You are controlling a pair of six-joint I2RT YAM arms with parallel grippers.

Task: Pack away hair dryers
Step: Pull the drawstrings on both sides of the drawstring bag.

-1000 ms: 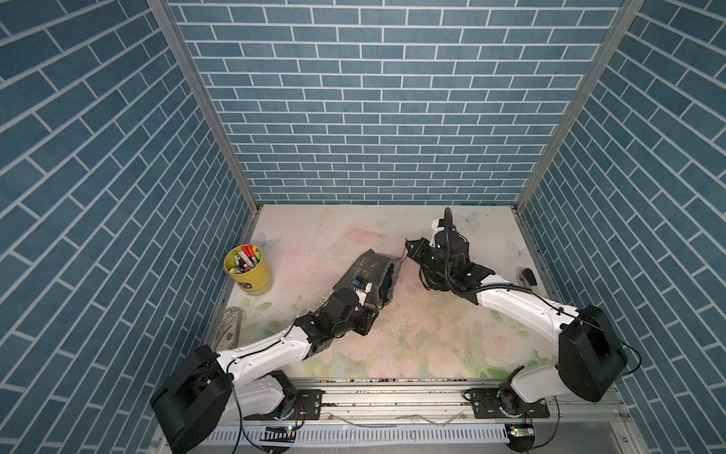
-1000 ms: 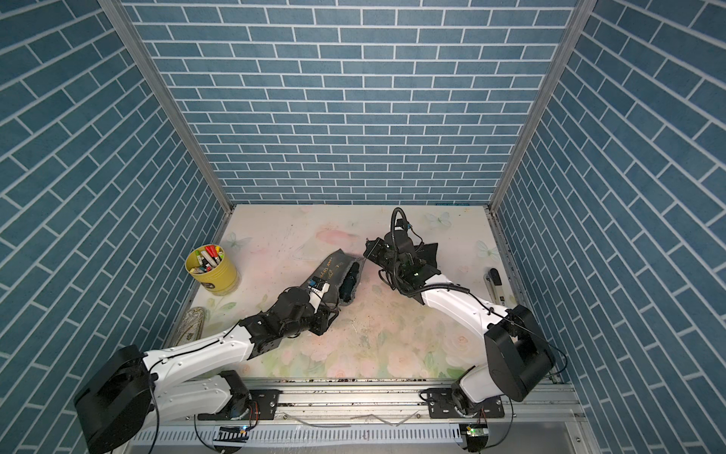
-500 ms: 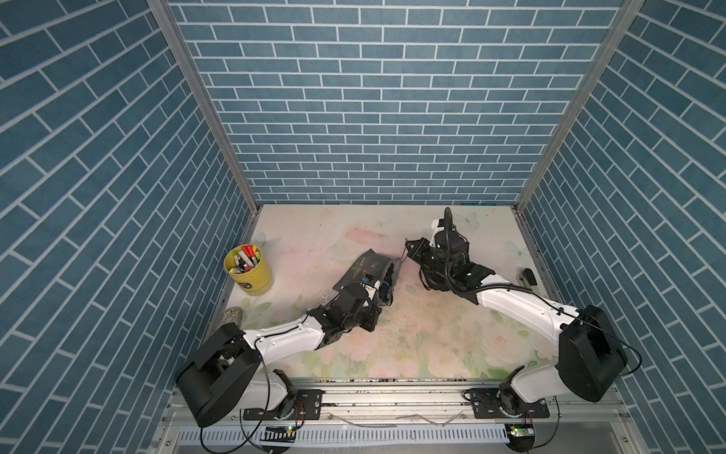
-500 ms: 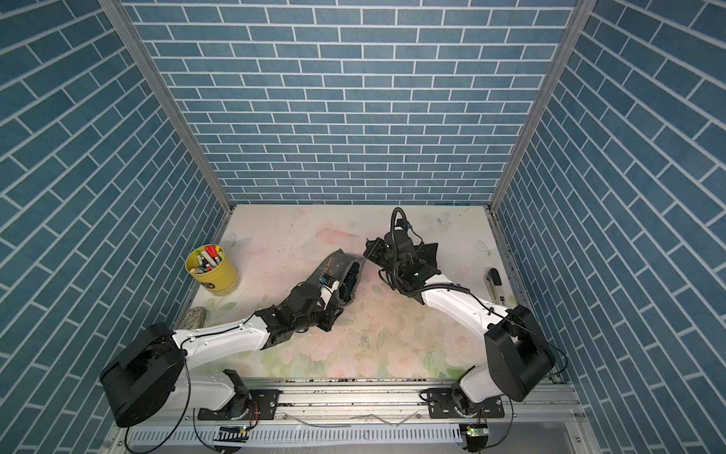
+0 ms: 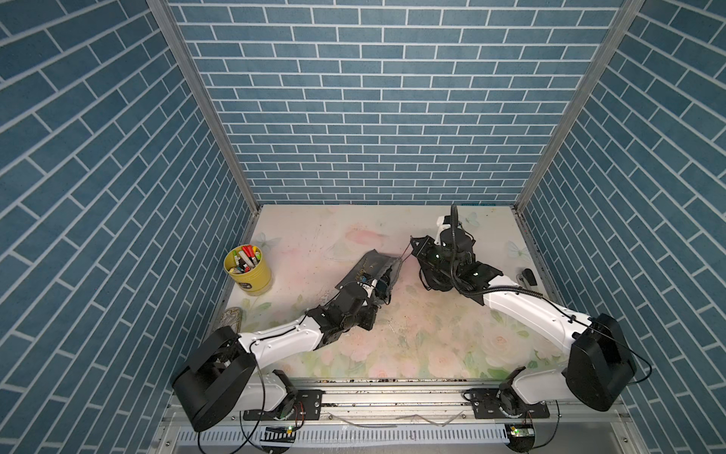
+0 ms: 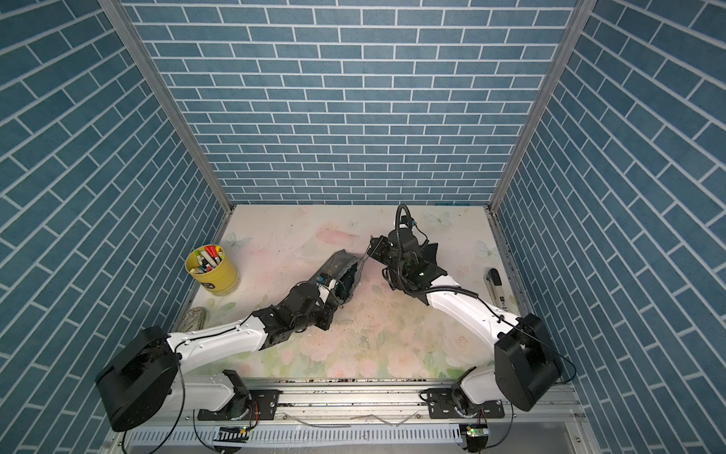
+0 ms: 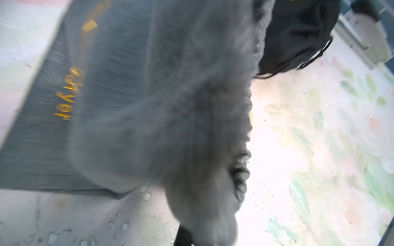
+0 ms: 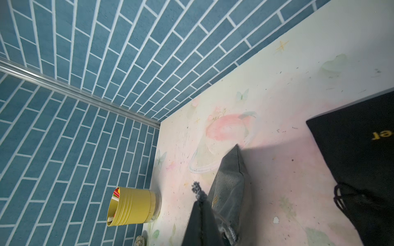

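no hair dryer shows bare — one likely fills the grey pouch (image 5: 367, 265) on the tabletop (image 5: 393, 338): fairly heavy, hard inside soft cloth, best moved by the filled body. left end effector (image 5: 379, 285) pinched shut on its mouth, right end effector (image 5: 413, 247) clamped on the drawstring (image 5: 404, 254)

the grey pouch (image 7: 128, 106) is matt woven cloth with gold print, and the black pouch (image 8: 358, 153) is matt cloth too. the yellow cup (image 8: 134, 206) has a ridged, faintly glossy wall. the counter (image 5: 432, 342) is smooth and scuffed.
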